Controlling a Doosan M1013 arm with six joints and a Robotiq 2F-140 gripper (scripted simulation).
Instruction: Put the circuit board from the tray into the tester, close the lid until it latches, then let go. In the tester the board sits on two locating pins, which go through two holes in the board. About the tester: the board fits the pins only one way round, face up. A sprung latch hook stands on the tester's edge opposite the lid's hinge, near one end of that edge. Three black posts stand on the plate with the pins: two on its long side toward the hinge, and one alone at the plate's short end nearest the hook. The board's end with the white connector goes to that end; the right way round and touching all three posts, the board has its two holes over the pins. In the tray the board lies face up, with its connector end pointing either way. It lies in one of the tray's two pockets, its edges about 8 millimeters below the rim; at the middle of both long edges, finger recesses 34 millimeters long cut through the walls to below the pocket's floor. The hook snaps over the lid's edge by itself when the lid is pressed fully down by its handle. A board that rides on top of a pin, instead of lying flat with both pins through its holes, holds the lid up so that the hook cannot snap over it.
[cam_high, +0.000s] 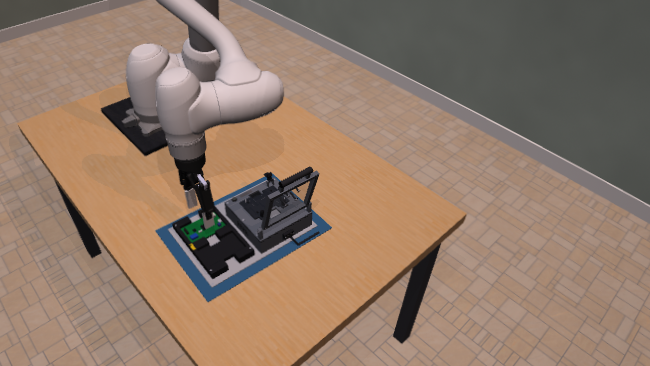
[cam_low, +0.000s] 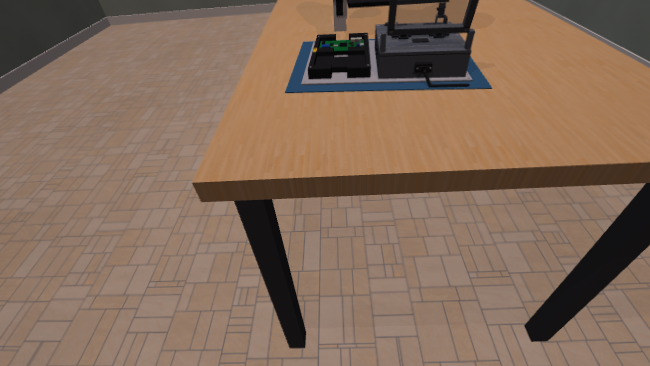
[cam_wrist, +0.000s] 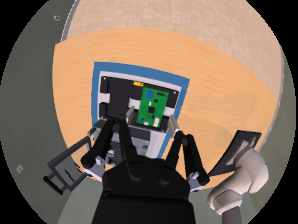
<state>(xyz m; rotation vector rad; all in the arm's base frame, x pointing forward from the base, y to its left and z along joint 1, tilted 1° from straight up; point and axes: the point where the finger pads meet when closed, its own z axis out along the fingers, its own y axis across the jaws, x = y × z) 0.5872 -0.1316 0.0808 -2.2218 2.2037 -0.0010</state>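
The green circuit board (cam_high: 200, 232) (cam_low: 345, 45) (cam_wrist: 152, 106) lies face up in the rear pocket of the black tray (cam_high: 213, 270) (cam_low: 320, 73) (cam_wrist: 104, 111). Its white connector (cam_wrist: 157, 121) is at the end toward the tester. My gripper (cam_high: 199, 210) (cam_wrist: 151, 115) is partly open and empty above the board, its fingers on either side of the board's long edges, roughly in line with the finger recesses. The tester (cam_high: 285, 235) (cam_low: 400, 65) stands beside the tray with its lid (cam_high: 269, 212) (cam_wrist: 70, 153) open, raised on the hinge. The latch hook (cam_high: 268, 176) stands at the far edge. The locating pins are too small to tell.
The lid's handle (cam_high: 296, 178) (cam_wrist: 52, 185) stands high over the tester. A black cable (cam_high: 299, 243) (cam_low: 450, 85) leaves the tester's front. Tray and tester stand on a blue and white mat (cam_high: 208, 295) (cam_low: 295, 86). The arm's black base plate (cam_high: 145, 149) is behind.
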